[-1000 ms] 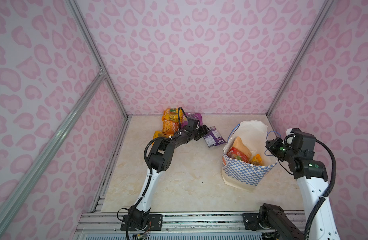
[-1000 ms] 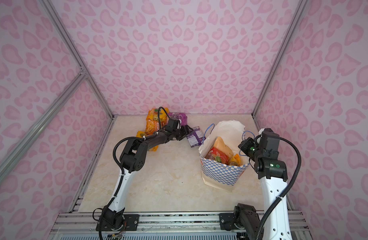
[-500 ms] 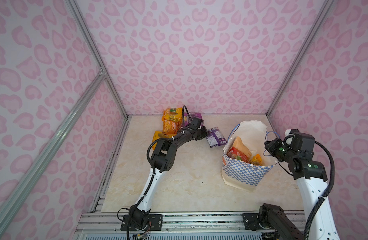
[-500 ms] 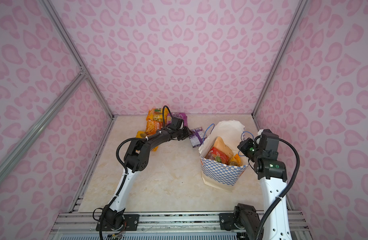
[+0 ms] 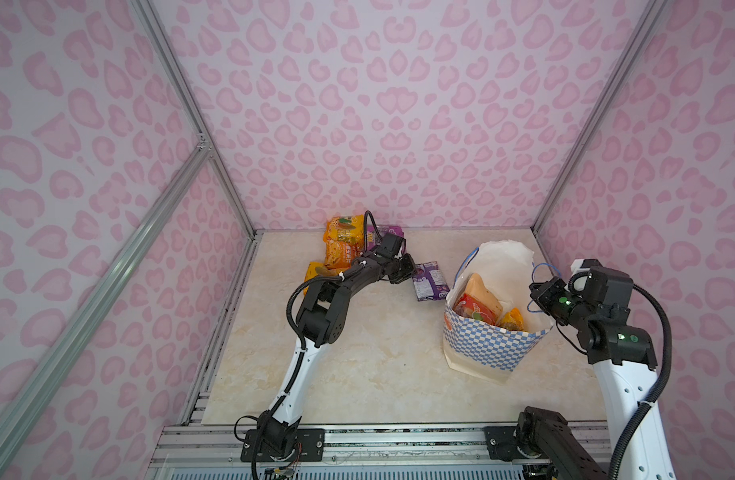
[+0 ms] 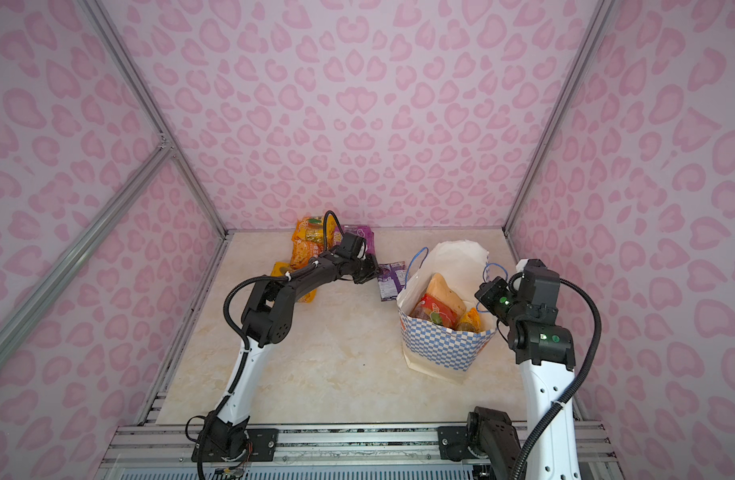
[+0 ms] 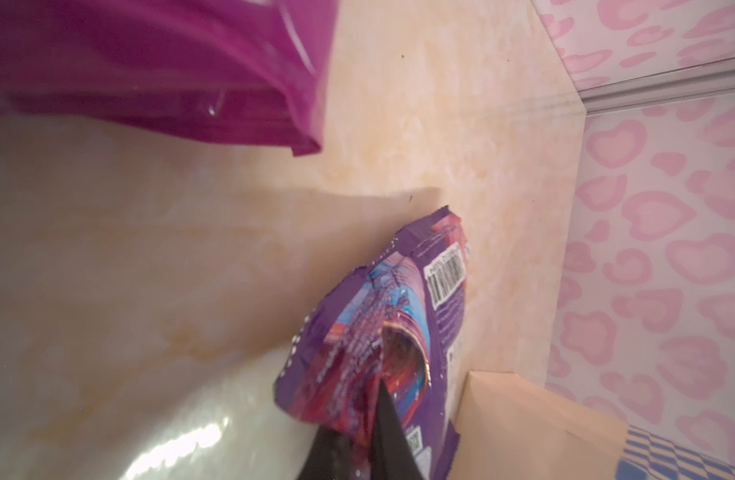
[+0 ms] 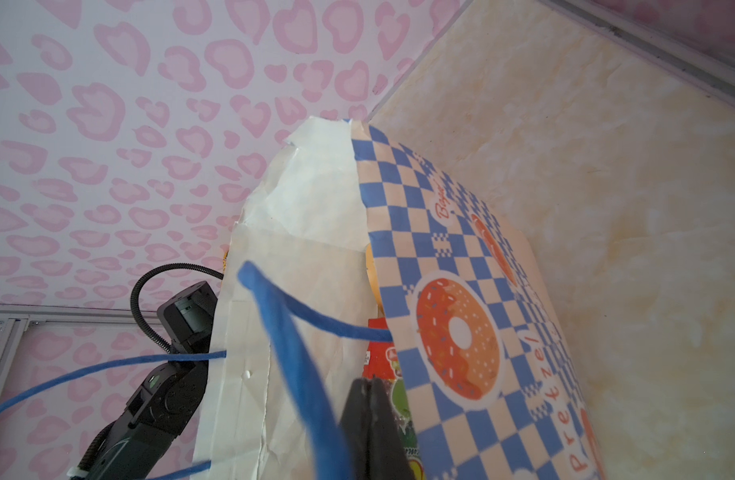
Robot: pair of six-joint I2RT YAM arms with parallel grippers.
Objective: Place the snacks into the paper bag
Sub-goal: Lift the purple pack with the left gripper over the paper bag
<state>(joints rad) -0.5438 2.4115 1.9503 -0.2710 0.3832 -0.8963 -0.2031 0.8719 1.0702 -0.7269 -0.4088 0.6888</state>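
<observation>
Left wrist view: left gripper [image 7: 376,399] is pinched shut on the crumpled end of the purple packet [image 7: 399,299], far end resting on the table [image 7: 150,249]. The bag [image 5: 490,349] stands just right of it, near the right edge, mouth up. The packet's long axis runs back-to-front along the bag's wall, so I reckon a short lift and swing right. My right gripper [image 5: 542,291], jaws together, looks pinched on the bag's blue right handle [image 5: 538,270]. Inside: tan pouch [image 5: 482,286], red packet [image 5: 478,309], yellow packet [image 5: 511,320]. Orange packets [image 5: 343,245] and a magenta packet [image 5: 388,232] wait at the back edge.
</observation>
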